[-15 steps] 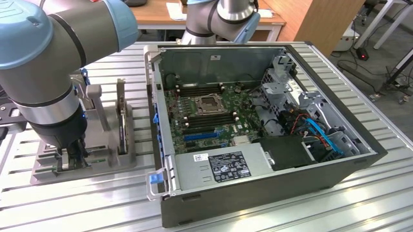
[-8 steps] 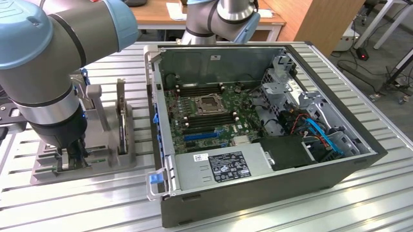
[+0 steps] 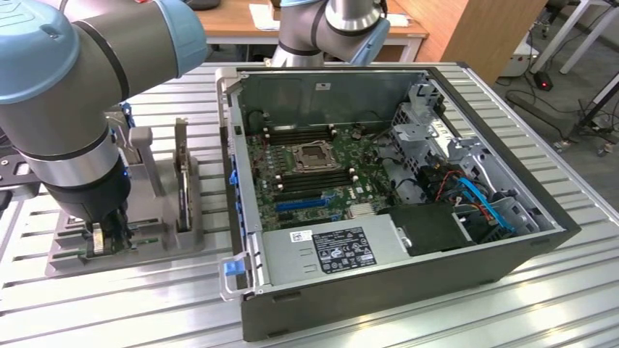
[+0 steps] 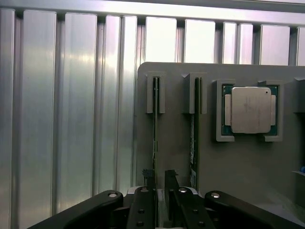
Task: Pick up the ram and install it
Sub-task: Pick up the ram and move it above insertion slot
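My tool [image 4: 159,175] sits low over the long thin green ram stick [image 4: 155,119], which stands on its edge in a slot of the flat grey holder [image 4: 238,167] on the ribbed metal bench [image 4: 71,119]. The stick's near end is hidden behind the tool, and I cannot tell if the tool grips it.

The exterior view looks steeply down from well back over the ribbed aluminium table [image 3: 541,312], with the open black computer case [image 3: 387,304] central; the wrist view faces straight down, close, past the black gripper [image 4: 159,175]; both share the grey slotted holder tray [image 3: 155,243].
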You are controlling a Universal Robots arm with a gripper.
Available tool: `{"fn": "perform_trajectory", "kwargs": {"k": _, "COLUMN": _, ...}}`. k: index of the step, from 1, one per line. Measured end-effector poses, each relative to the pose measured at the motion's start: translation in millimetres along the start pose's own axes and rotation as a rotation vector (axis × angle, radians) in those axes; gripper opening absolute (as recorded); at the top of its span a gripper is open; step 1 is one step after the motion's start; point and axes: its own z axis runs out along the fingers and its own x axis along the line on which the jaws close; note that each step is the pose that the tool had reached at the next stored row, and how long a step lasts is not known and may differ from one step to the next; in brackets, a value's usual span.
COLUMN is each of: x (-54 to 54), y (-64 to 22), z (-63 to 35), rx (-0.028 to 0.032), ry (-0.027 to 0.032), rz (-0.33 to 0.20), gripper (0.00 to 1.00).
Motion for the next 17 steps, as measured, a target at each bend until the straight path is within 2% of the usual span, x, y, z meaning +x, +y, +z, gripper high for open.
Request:
{"fn": "perform_trajectory", "kwargs": {"k": 9, "x": 1.1, "y": -0.2, "z": 0.0, "rx": -0.0005, "ry": 0.0019, "rz": 0.0, "gripper": 0.22}}
{"fn": "perform_trajectory", "kwargs": {"k": 17, "x": 1.2, "y": -1.5, "z": 0.0, "rx": -0.0062, "ry": 0.0024, "rz": -0.011, "gripper": 0.22}}
